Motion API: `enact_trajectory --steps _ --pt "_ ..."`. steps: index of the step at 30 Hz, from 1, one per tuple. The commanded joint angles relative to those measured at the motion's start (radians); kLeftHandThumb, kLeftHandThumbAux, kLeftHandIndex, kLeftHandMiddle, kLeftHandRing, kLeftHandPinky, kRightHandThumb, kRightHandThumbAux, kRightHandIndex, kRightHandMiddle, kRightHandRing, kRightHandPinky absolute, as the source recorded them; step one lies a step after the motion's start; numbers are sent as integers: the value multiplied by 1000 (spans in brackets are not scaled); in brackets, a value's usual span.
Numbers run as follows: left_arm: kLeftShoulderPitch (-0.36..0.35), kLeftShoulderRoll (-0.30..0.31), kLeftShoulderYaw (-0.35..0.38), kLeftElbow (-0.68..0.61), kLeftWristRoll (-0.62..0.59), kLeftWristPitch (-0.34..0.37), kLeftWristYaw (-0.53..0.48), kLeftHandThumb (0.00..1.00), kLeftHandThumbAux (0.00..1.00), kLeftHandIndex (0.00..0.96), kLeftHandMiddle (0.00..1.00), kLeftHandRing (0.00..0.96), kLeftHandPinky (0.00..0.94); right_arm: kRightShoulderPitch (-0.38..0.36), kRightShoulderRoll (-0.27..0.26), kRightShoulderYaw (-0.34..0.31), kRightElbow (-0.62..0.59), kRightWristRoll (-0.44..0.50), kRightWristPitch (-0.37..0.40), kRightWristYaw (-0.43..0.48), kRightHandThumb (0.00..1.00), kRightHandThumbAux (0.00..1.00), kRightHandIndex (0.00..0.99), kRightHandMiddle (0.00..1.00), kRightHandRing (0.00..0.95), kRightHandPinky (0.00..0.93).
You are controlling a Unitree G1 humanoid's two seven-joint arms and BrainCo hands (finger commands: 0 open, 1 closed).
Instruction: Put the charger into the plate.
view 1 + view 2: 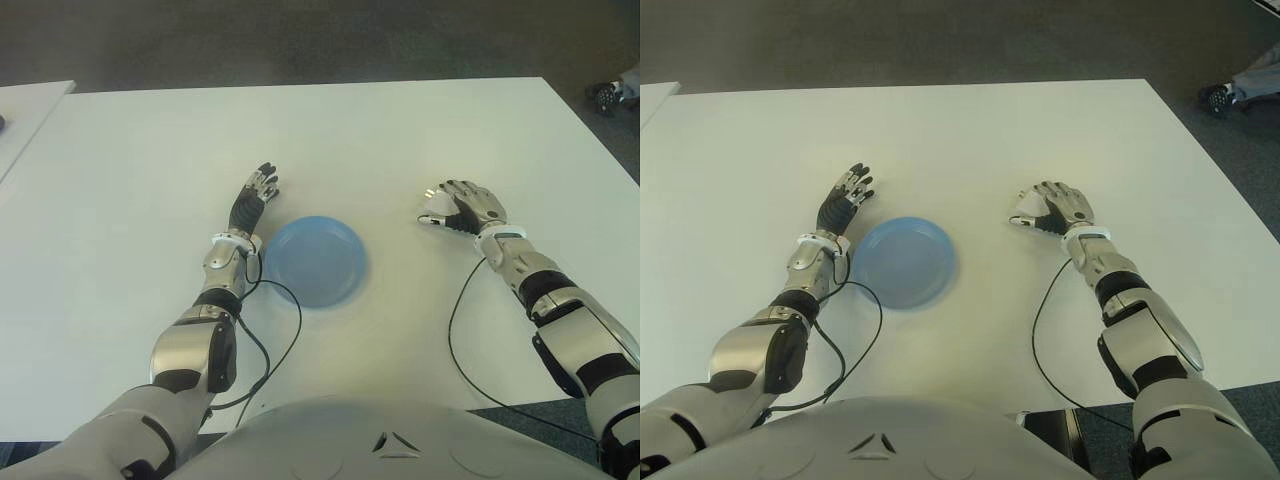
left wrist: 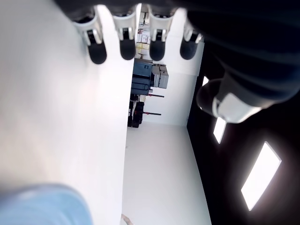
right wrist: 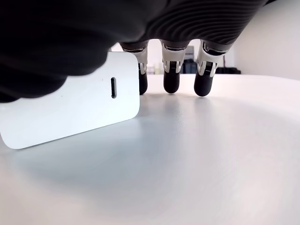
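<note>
The white charger (image 3: 70, 108) is a flat block with a small slot in its face, tilted on the white table (image 1: 400, 130). My right hand (image 1: 445, 205) is over it, right of the plate, open and not yet gripping it, the fingertips (image 3: 171, 82) pointing down at the table. From above, only the charger's (image 1: 432, 214) white corner and prongs peek out from under that hand. The blue plate (image 1: 315, 260) sits empty at the table's middle. My left hand (image 1: 255, 195) shows just left of the plate with straight, spread fingers and holds nothing.
Black cables (image 1: 280, 330) trail on the table from both wrists toward my body. Another white table (image 1: 20, 110) stands at the far left. A shoe (image 1: 610, 95) shows on the dark floor beyond the table's far right corner.
</note>
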Motion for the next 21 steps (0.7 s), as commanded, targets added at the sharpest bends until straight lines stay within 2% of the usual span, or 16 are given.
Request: enact_trajectory --steps 1,11,18,20,21 --pt "40 -5 6 23 -4 43 -12 37 511 0 0 0 19 101 26 35 55 -16 7 104 350 102 0 0 0 0" --pt "41 -5 5 22 -7 42 -17 38 506 0 0 0 20 107 27 35 57 -12 -4 89 385 109 0 0 0 0" --pt "42 -6 5 20 -11 39 -21 40 500 0 0 0 23 110 23 31 49 -12 -32 36 399 134 0 0 0 5" --pt "42 -6 5 20 -12 39 -23 43 497 0 0 0 25 111 22 24 46 -8 -43 4 399 169 0 0 0 45" --pt "42 -6 5 20 -13 39 -24 46 495 0 0 0 25 113 24 17 46 -5 -47 -32 408 200 32 29 36 102"
